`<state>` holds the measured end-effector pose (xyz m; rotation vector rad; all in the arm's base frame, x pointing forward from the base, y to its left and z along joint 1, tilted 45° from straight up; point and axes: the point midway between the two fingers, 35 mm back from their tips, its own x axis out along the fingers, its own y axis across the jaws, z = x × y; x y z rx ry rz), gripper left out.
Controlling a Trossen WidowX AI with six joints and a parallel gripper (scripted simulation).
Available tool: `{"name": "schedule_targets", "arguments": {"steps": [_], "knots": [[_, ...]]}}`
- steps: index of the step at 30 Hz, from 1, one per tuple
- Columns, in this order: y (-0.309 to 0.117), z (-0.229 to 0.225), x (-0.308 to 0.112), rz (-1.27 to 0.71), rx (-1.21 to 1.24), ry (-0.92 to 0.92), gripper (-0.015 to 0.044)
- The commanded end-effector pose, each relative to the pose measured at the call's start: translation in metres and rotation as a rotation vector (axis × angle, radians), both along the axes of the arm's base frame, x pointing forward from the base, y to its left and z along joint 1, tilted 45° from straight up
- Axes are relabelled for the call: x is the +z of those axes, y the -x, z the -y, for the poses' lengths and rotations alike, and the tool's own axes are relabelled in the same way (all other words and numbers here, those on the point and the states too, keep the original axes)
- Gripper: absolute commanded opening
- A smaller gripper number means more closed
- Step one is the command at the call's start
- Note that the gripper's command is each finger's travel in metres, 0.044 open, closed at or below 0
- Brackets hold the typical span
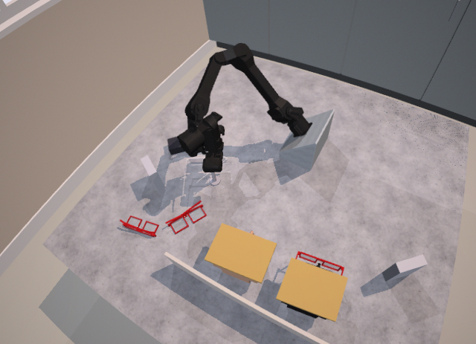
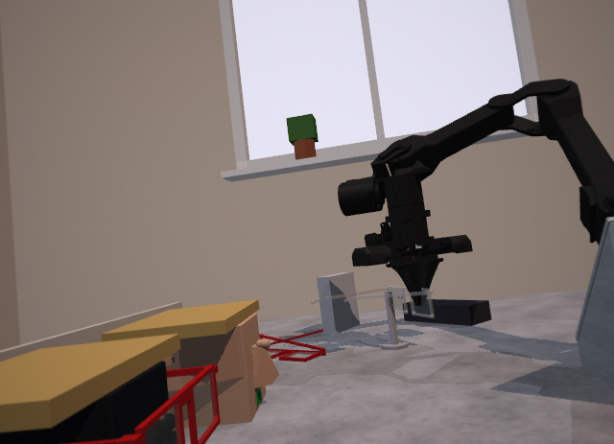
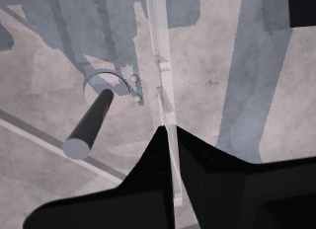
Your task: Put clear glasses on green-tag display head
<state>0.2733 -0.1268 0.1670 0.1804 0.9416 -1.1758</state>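
Observation:
My gripper (image 2: 419, 302) (image 3: 167, 131) is shut on the front frame of the clear glasses (image 2: 428, 308) (image 3: 159, 22); it holds them above the floor, temples extending toward the left in the exterior view. The slim post (image 1: 213, 176) (image 2: 391, 322) (image 3: 89, 127) stands close beside the glasses; contact cannot be told. The head with the green tag (image 2: 258, 396) is skin-coloured under a yellow slab (image 1: 240, 252) (image 2: 193, 321), its nose bare. The other head, dark under its own yellow slab (image 1: 313, 288) (image 2: 74, 364), wears red glasses (image 1: 319, 260) (image 2: 216, 400). In the top view the arm hides the fingertips.
Two red glasses (image 1: 139, 226) (image 1: 185, 216) lie left of the heads. A low wall (image 1: 238, 296) runs behind the heads. A pale block (image 1: 148, 165) (image 2: 324, 300) and a dark box (image 1: 175, 145) (image 2: 460, 312) are near the gripper. A grey slanted block (image 1: 297, 157) stands farther right.

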Motion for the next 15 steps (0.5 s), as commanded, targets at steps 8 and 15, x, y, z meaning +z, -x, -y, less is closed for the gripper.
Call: {"name": "schedule_targets", "arguments": {"steps": [8, 15], "knots": [[0.0023, 0.0059, 0.0065, 0.003, 0.002, -0.001, 0.0], [0.0034, 0.01, 0.0106, 0.003, 0.002, 0.0, 0.0]]}}
